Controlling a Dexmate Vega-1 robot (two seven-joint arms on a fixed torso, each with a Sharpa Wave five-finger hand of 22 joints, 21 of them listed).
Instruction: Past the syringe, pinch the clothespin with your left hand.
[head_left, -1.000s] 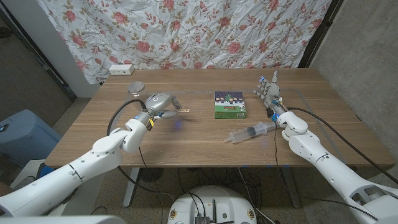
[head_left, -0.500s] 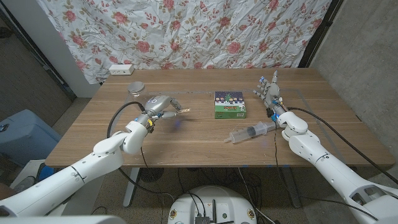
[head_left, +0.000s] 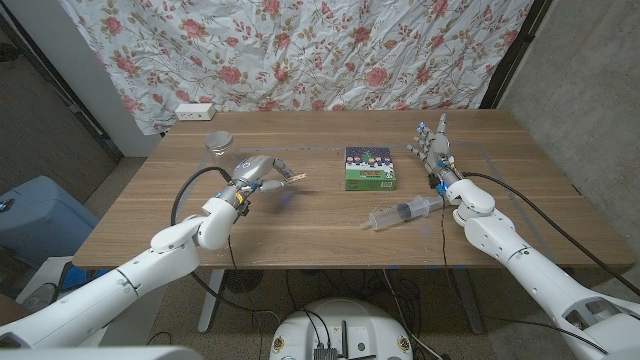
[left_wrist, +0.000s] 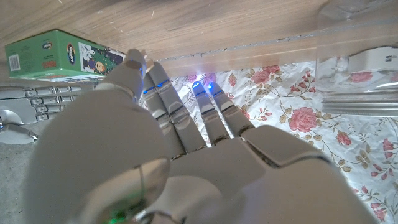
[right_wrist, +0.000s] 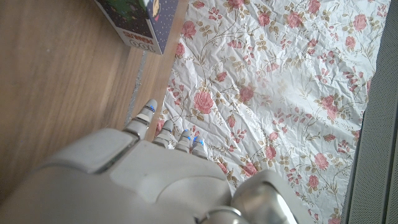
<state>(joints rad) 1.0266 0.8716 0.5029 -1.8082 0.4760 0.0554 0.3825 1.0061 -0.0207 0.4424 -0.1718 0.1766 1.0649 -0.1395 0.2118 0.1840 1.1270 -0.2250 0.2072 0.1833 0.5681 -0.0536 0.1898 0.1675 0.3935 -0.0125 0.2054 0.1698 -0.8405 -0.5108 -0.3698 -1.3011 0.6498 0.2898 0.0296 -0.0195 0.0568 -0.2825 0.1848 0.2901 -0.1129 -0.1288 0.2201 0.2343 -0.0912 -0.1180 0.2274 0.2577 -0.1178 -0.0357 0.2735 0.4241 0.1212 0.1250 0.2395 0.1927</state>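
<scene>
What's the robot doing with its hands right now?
The robot's left hand is holding a wooden clothespin pinched in its fingers, just above the wooden table. Its right hand is waiting on the far side of the table with its fingers pointing up, holding nothing. Between them sit a green box and a clear syringe lying on the table. A small glass stands behind the left hand.

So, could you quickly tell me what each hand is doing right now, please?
Left hand: holding the clothespin at its fingertips.
Right hand: open, holding nothing, fingers apart near the green box.
</scene>
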